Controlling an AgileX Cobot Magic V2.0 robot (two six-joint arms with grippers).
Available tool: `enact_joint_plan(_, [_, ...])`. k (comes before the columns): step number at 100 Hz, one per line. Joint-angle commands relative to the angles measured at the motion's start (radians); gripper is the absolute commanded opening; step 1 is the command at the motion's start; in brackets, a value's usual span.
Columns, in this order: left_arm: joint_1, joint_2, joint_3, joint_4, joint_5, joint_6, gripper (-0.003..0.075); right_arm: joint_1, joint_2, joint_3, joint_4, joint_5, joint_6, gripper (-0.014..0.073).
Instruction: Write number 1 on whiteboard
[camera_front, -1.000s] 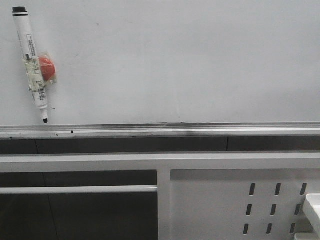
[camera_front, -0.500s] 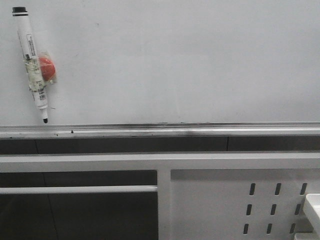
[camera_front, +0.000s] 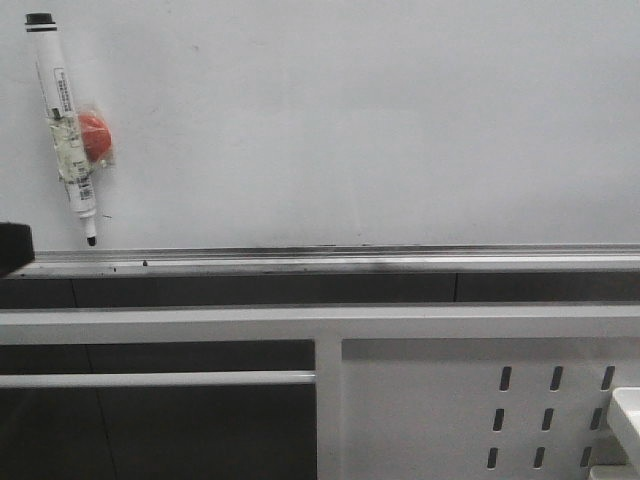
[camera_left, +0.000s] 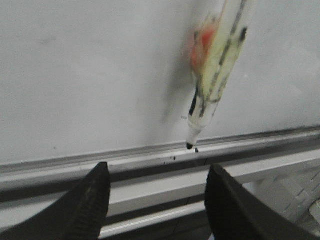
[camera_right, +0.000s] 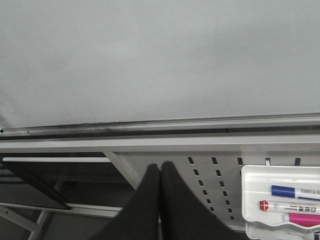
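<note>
Seen from the front, the whiteboard (camera_front: 380, 120) fills the upper scene, bare of any written stroke, its silver tray rail (camera_front: 330, 262) running along the lower edge above a white perforated frame (camera_front: 480, 400). A black-tipped marker (camera_front: 66, 125) hangs tip-down on the board's upper left, taped beside a small red magnet (camera_front: 93, 137), its tip just above the rail. A dark sliver of the left gripper (camera_front: 15, 246) shows at the far left edge, level with the rail. In the left wrist view, the left gripper (camera_left: 157, 200) stands wide apart with nothing between its dark ribbed fingers (camera_left: 87, 205), facing the rail below the blurred marker (camera_left: 212, 75), whose tip nearly touches the rail; small dark specks (camera_left: 174, 158) dot the rail nearby. In the right wrist view, the right gripper (camera_right: 160, 200) is pressed together and empty, pointing at the frame below the blank board (camera_right: 160, 55); a white tray (camera_right: 280, 200) beside it holds blue, red and pink markers (camera_right: 295, 205).
</note>
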Motion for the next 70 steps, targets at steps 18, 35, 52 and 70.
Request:
enact_joint_plan(18, [-0.009,0.050,-0.037,0.022,-0.231,-0.040,0.0376,-0.002,0.021,-0.031,0.027,-0.055,-0.010,-0.0069])
enact_joint_plan(35, [-0.009,0.050,-0.076,0.073,-0.231,-0.040,0.0376,-0.002,0.021,-0.031,0.027,-0.065,-0.010,-0.0069])
enact_joint_plan(52, [-0.009,0.050,-0.115,0.046,-0.231,-0.040,0.0376,-0.002,0.021,-0.031,0.027,-0.070,-0.010,-0.0069])
enact_joint_plan(70, [-0.009,0.050,-0.134,0.082,-0.231,-0.040,0.0376,-0.002,0.021,-0.031,0.027,-0.070,-0.010,-0.0069])
